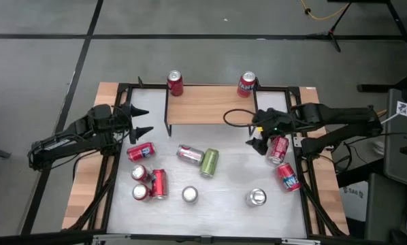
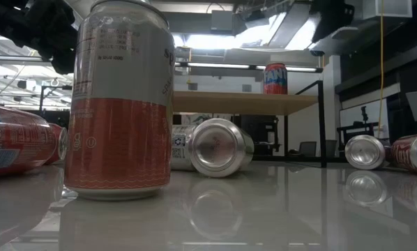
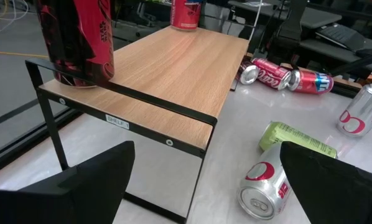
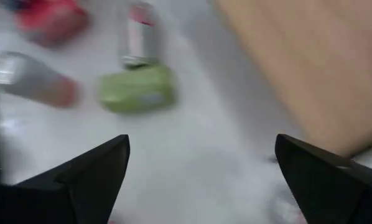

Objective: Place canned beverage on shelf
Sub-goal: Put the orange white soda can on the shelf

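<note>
The shelf (image 1: 217,103) is a light-wood plank on black legs at the table's far middle; it also shows in the left wrist view (image 3: 167,68). Two red cans stand on its far edge, one at the left (image 1: 175,83) and one at the right (image 1: 247,84). My left gripper (image 1: 146,122) is open and empty, just left of the shelf's left end. My right gripper (image 1: 252,133) is open and empty at the shelf's near right corner, and its wrist view (image 4: 201,142) shows nothing between the fingers. A red can (image 1: 278,150) lies on its side just beside the right gripper.
Several cans are on the white table: a green one (image 1: 209,162) and a silver-red one (image 1: 190,154) lie mid-table, red ones lie at the left (image 1: 141,151) and at the right (image 1: 288,175), and a silver one (image 1: 190,195) stands near the front. A black frame borders the table.
</note>
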Controlling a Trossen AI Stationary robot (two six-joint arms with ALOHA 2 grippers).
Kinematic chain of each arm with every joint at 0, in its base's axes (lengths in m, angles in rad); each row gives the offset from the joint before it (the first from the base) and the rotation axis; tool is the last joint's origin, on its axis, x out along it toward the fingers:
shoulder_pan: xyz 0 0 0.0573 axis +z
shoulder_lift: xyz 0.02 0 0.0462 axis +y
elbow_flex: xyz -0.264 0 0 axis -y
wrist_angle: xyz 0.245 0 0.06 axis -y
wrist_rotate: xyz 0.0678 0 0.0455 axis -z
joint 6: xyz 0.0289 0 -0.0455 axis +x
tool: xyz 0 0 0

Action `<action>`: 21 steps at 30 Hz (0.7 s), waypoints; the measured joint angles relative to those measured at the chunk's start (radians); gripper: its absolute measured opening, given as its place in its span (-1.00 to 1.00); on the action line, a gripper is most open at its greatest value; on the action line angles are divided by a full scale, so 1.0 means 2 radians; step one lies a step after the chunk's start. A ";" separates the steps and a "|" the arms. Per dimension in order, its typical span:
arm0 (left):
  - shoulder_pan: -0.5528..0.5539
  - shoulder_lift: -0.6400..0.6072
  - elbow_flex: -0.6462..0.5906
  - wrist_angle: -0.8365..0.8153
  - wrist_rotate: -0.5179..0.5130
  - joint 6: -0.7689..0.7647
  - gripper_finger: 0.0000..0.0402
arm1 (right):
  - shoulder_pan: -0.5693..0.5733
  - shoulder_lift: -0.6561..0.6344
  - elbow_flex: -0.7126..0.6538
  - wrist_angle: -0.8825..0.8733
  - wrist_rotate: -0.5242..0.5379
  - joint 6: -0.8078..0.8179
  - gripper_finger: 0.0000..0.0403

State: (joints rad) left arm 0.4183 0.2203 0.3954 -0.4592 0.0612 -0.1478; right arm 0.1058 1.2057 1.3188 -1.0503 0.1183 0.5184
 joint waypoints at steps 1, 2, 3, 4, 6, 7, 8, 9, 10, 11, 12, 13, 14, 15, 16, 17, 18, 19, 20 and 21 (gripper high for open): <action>0.000 0.000 0.000 0.000 0.000 0.000 0.97 | 0.003 0.000 -0.005 0.023 -0.019 0.000 0.94; 0.000 0.000 0.000 0.000 0.000 0.000 0.97 | 0.009 0.000 -0.008 0.046 -0.034 0.000 0.94; 0.000 0.000 0.000 0.000 0.000 0.000 0.97 | 0.016 0.000 -0.012 0.068 -0.044 0.000 0.94; 0.000 0.000 0.000 0.000 0.000 0.000 0.97 | 0.025 0.001 -0.014 0.086 -0.048 -0.001 0.94; 0.000 0.000 0.000 0.000 0.000 0.000 0.97 | 0.047 0.002 -0.016 0.113 -0.051 -0.001 0.94; 0.000 0.000 0.000 0.000 0.000 0.000 0.97 | 0.060 0.003 -0.016 0.120 -0.051 -0.001 0.94; 0.000 0.000 0.000 0.000 0.000 0.000 0.97 | 0.073 0.004 -0.016 0.125 -0.048 -0.001 0.94; 0.000 0.000 0.000 0.000 0.000 0.000 0.97 | 0.085 0.005 -0.016 0.129 -0.042 -0.001 0.94; 0.000 0.000 0.000 0.000 0.000 0.000 0.97 | 0.097 0.005 -0.016 0.132 -0.035 -0.001 0.94; 0.000 0.000 0.000 0.000 0.000 0.000 0.97 | 0.109 0.005 -0.016 0.133 -0.029 -0.001 0.94; 0.000 0.000 0.000 0.000 0.000 0.000 0.97 | 0.120 0.005 -0.016 0.135 -0.025 0.000 0.94; 0.000 0.000 0.000 0.000 0.000 0.000 0.97 | 0.130 0.006 -0.016 0.138 -0.022 0.000 0.94; 0.000 0.000 0.000 0.000 0.000 0.000 0.97 | 0.139 0.007 -0.016 0.143 -0.020 0.000 0.94; 0.000 0.000 0.000 0.000 0.000 0.000 0.97 | 0.148 0.008 -0.016 0.149 -0.020 0.000 0.94; 0.000 0.000 0.000 0.000 0.000 0.000 0.97 | 0.156 0.009 -0.016 0.154 -0.020 0.000 0.94; 0.000 0.000 0.000 0.000 0.000 0.000 0.97 | 0.165 0.012 -0.016 0.161 -0.020 0.000 0.94; 0.000 0.000 0.000 0.000 0.000 0.000 0.97 | 0.170 0.014 -0.016 0.170 -0.020 0.000 0.94; 0.000 0.000 0.000 0.000 0.000 0.000 0.97 | 0.175 0.016 -0.016 0.177 -0.020 0.000 0.94; 0.000 0.000 0.000 0.000 0.000 0.000 0.97 | 0.181 0.020 -0.016 0.182 -0.021 0.000 0.94; 0.000 0.000 0.000 0.000 0.000 0.000 0.97 | 0.186 0.023 -0.016 0.185 -0.021 0.000 0.94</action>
State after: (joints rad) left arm 0.4183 0.2203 0.3954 -0.4591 0.0608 -0.1478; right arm 0.4782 1.2513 1.2861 -0.6798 0.0761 0.5190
